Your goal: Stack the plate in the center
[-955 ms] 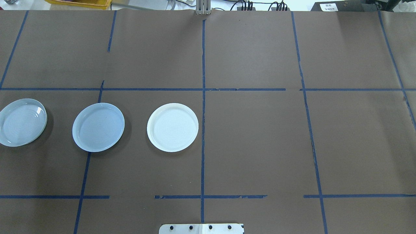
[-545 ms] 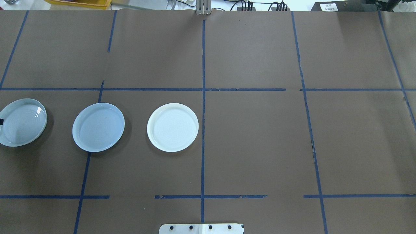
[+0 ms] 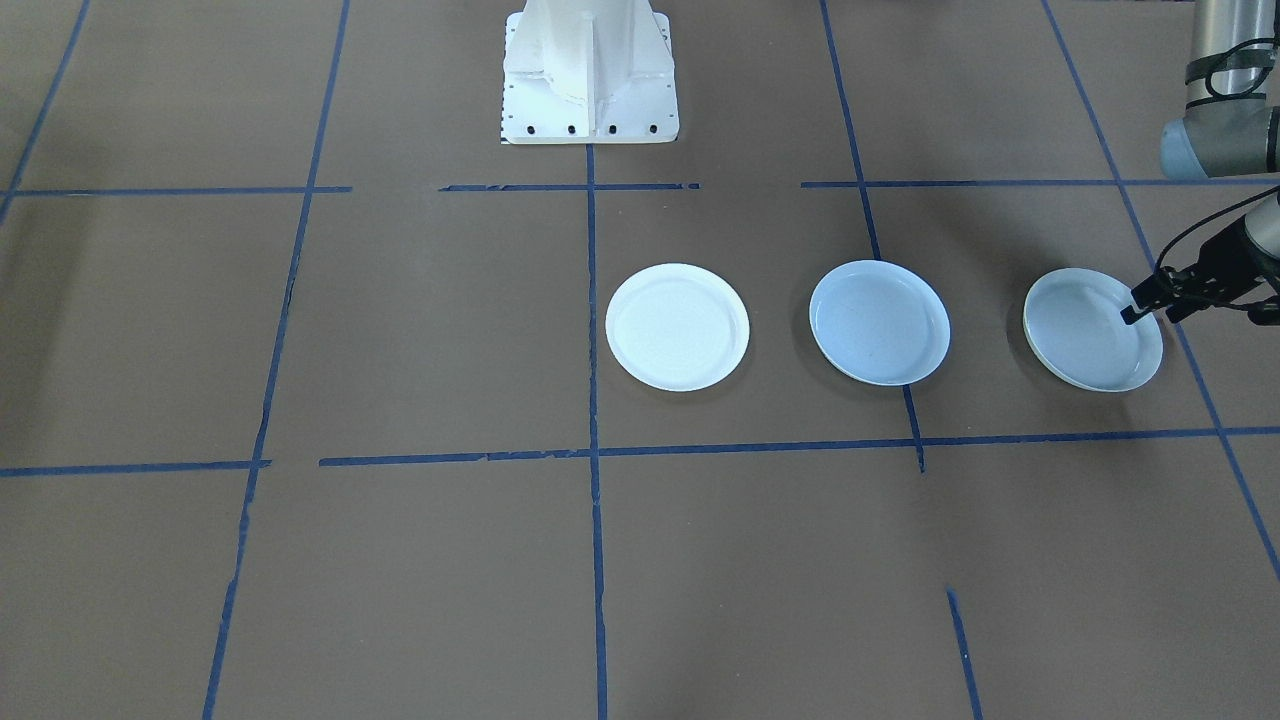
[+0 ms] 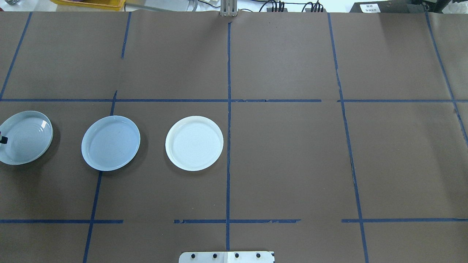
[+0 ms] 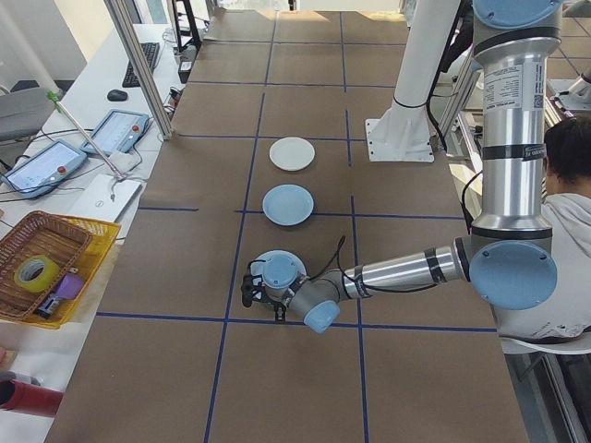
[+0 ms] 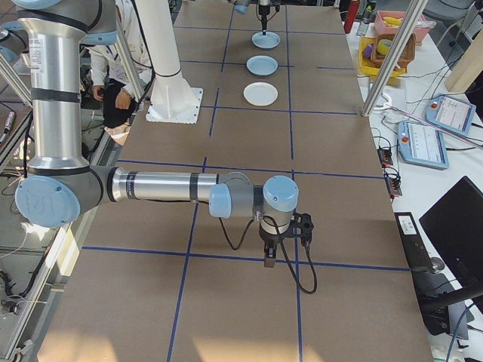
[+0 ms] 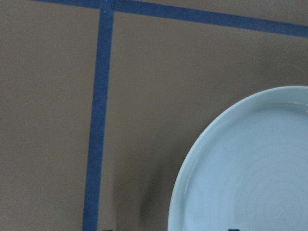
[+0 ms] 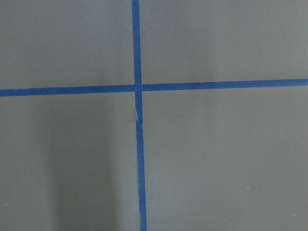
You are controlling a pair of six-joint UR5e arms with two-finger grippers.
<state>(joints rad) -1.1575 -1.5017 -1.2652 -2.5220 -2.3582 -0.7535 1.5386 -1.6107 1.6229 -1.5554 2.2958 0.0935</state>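
Observation:
Three equal round plates lie in a row. The smooth pale blue plate (image 4: pixel 110 143) (image 3: pixel 879 323) is the middle one. A brighter white plate (image 4: pixel 194 143) (image 3: pixel 677 327) lies toward the table's middle. A ridged plate (image 4: pixel 27 140) (image 3: pixel 1085 335) (image 7: pixel 250 168) lies at the robot's far left. My left gripper (image 3: pixel 1150 308) stands open at the ridged plate's outer rim, one black fingertip (image 4: pixel 3 139) over the plate. My right gripper (image 6: pixel 268 256) hangs over bare table far from the plates; I cannot tell whether it is open or shut.
Brown paper with blue tape lines (image 4: pixel 228 109) covers the table. The robot's white base (image 3: pixel 590 70) stands behind the plates. A basket on a yellow tray (image 5: pixel 46 263) and tablets (image 5: pixel 115 134) sit beyond the far edge. A seated person (image 5: pixel 568 185) is near the base.
A black fingertip of the left gripper has come in at the overhead view's left edge and moved a little further over the ridged plate. The plates have not moved.

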